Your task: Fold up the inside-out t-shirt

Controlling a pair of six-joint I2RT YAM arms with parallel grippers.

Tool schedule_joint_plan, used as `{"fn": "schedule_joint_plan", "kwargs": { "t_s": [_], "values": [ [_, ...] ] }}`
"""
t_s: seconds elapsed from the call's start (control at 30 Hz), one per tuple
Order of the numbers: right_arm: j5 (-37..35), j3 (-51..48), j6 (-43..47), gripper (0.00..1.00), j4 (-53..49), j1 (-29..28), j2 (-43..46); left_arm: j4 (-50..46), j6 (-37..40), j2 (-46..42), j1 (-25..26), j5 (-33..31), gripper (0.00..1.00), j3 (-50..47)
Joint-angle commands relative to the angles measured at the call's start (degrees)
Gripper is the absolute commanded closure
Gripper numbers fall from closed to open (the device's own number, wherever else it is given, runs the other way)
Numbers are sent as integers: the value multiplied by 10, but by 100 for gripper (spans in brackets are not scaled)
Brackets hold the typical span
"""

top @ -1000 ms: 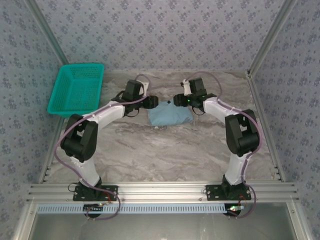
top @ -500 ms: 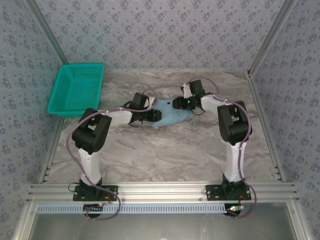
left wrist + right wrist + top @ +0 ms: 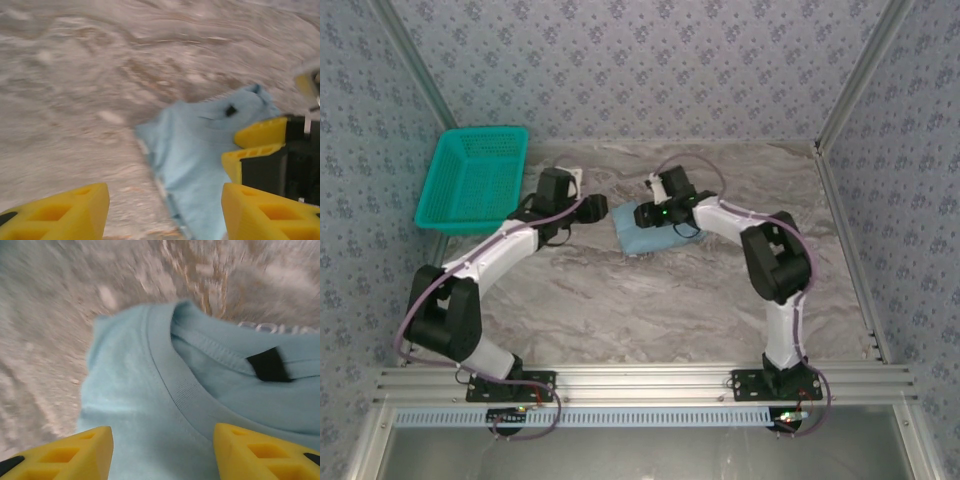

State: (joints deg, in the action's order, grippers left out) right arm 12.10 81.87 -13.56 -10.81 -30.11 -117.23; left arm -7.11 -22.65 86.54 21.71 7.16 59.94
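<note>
Top external view puts the inside-out t-shirt (image 3: 655, 240) as a small bunched pad toward the far side of the table (image 3: 620, 310), long side running left to right. The right gripper (image 3: 642, 215) hangs over its left end, jaws parted, nothing pinched. At the right wrist the collar (image 3: 180, 385) and a dark label (image 3: 269, 365) lie just ahead. The left gripper (image 3: 598, 208) stands just beside the left edge, spread and empty. Sleeves and hem are tucked or blurred, so I can't place them.

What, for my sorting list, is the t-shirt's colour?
The t-shirt is light sky-blue, clearest in the right wrist view.
</note>
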Motion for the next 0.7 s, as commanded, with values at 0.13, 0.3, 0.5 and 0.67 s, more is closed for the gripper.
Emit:
{"fn": "schedule_joint_plan", "kwargs": {
  "t_s": [0.13,0.3,0.5,0.67],
  "values": [
    [-182,90,-29,44,-177,35,-85,-57,-6,-35,-19,-22,38,-30],
    [-186,103,18,42,-228,116,-86,-61,-10,-46,-19,-20,38,-38],
    [-23,180,-3,43,-241,239,-121,-77,-12,-61,-21,-20,38,-45],
    [-51,380,62,42,-412,281,-232,-87,-13,-82,-23,-19,38,-52]
  ]
}}
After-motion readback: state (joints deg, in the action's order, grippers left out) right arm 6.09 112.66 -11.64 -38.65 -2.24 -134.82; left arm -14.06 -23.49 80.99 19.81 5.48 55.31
